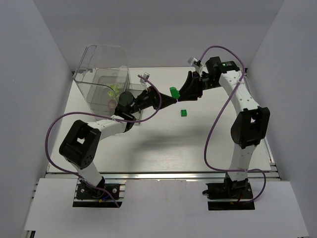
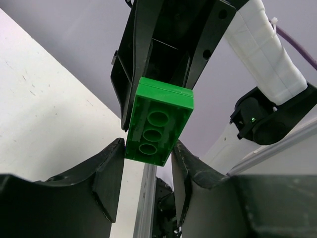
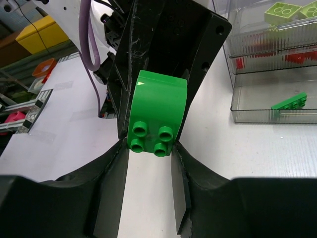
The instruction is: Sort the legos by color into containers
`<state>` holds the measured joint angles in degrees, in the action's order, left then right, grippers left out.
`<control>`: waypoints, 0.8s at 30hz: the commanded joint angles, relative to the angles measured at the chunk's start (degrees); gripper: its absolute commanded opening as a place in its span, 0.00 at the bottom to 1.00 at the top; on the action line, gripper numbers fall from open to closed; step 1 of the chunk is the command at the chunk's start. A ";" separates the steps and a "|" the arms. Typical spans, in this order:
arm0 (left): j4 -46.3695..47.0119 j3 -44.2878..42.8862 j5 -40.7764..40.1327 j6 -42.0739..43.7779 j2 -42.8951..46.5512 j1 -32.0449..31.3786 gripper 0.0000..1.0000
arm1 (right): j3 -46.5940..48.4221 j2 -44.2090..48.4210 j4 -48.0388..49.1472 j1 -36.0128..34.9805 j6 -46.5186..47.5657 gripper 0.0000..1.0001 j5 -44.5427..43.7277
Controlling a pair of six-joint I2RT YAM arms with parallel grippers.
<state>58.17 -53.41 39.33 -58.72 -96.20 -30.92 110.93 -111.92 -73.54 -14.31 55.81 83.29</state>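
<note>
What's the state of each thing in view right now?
Bright green studded brick: airborne, gripped at both ends.
Left gripper: shut on one end of it.
Right gripper: shut on the other end.
Small green brick: loose on the white table.
Clear plastic divided bin: upright, partly filled.

No text, label, brand or number can be read in any view. The brick (image 3: pixel 157 111) shows plain green faces, and its studs show no lettering. The bin (image 1: pixel 101 69) has clear walls with no mark that can be made out.
</note>
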 commanded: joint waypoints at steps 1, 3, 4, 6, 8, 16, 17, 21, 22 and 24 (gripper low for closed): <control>2.82 -1.87 -0.05 -1.39 -0.21 0.59 0.40 | -0.54 0.83 -0.56 -0.37 0.17 0.00 2.14; 3.35 -1.88 0.48 -1.92 -0.39 0.59 0.24 | -0.63 0.91 -0.38 -0.37 0.09 0.00 1.97; 3.35 -1.88 0.74 -1.93 -0.48 0.59 0.19 | -0.63 1.09 -0.20 -0.29 -0.17 0.00 1.71; 2.48 -1.61 1.01 -1.67 -0.13 0.59 0.11 | -0.81 1.18 1.29 -0.11 -2.10 0.00 1.27; 1.51 -1.26 1.18 -1.05 0.31 1.12 0.03 | -1.07 1.35 2.60 0.06 -2.99 0.00 0.65; -8.50 2.07 1.01 5.71 5.76 2.26 0.00 | -1.25 1.26 3.84 1.12 -4.92 0.00 -0.31; -9.99 2.34 1.01 6.24 6.81 2.87 0.00 | -1.25 1.26 4.01 1.21 -5.01 0.00 -0.49; -12.20 3.75 0.40 7.74 8.92 4.02 0.00 | -1.77 1.18 4.10 1.47 -5.01 0.00 -1.28; -12.55 4.10 0.31 7.92 9.28 4.54 0.00 | -2.12 1.52 4.19 1.47 -5.01 0.00 -1.20; -12.64 4.36 0.05 7.92 9.45 5.16 0.00 | -2.65 1.61 4.37 1.56 -5.10 0.00 -1.20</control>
<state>48.16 -49.98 40.01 -52.38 -89.80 -28.14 109.08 -111.92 -70.15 -14.39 50.61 81.71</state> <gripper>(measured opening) 0.470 0.420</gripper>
